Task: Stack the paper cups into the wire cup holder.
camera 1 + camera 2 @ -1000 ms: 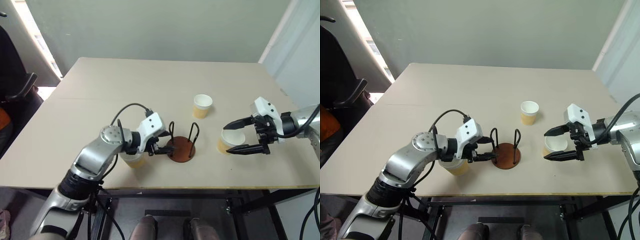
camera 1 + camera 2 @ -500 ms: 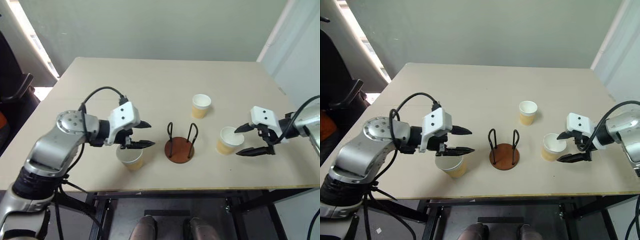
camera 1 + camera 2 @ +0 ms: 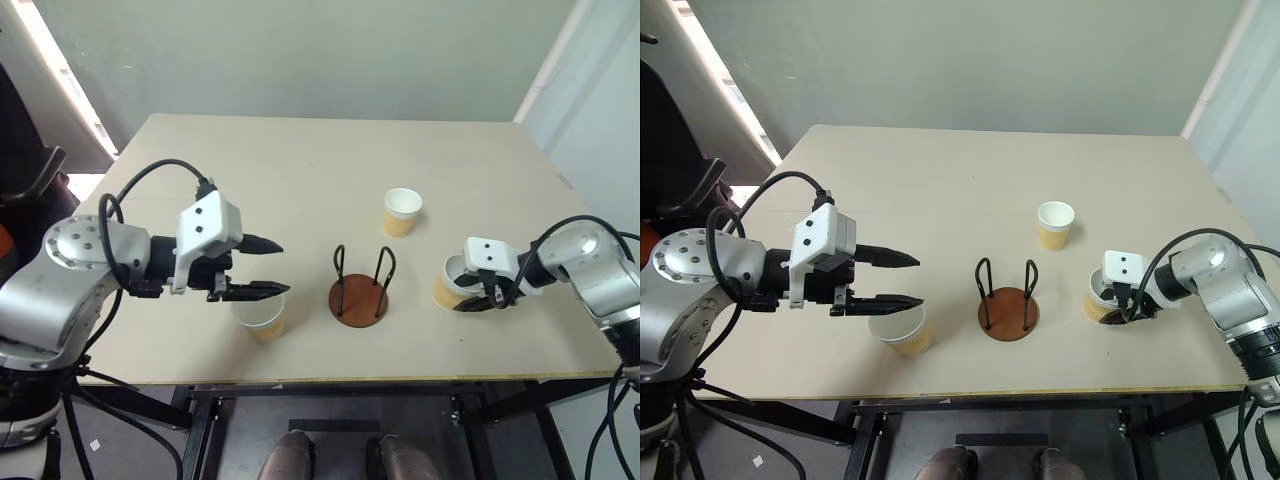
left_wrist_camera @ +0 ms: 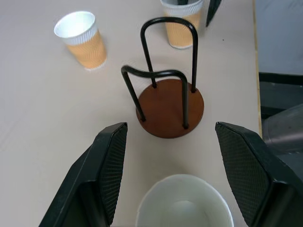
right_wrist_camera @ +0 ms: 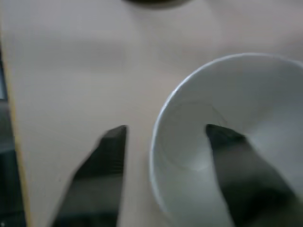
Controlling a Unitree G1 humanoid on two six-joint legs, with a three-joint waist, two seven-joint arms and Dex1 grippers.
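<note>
Right gripper just straddled the rim of a cup, left one backed off empty

So the right gripper (image 3: 478,297) has dropped onto the right-hand paper cup (image 3: 450,281) and narrowed from wide open: one finger inside, one outside the wall. Looks like the grab is not on yet, lift not started I'd guess. The left gripper (image 3: 268,268) has pulled up and left off its cup (image 3: 260,314), which stands free at the near edge; its fingers are spread and hold nothing. Count: three paper cups, the third (image 3: 402,211) farther back, and one wire cup holder (image 3: 360,294) in the middle between the two near cups, still empty.
</note>
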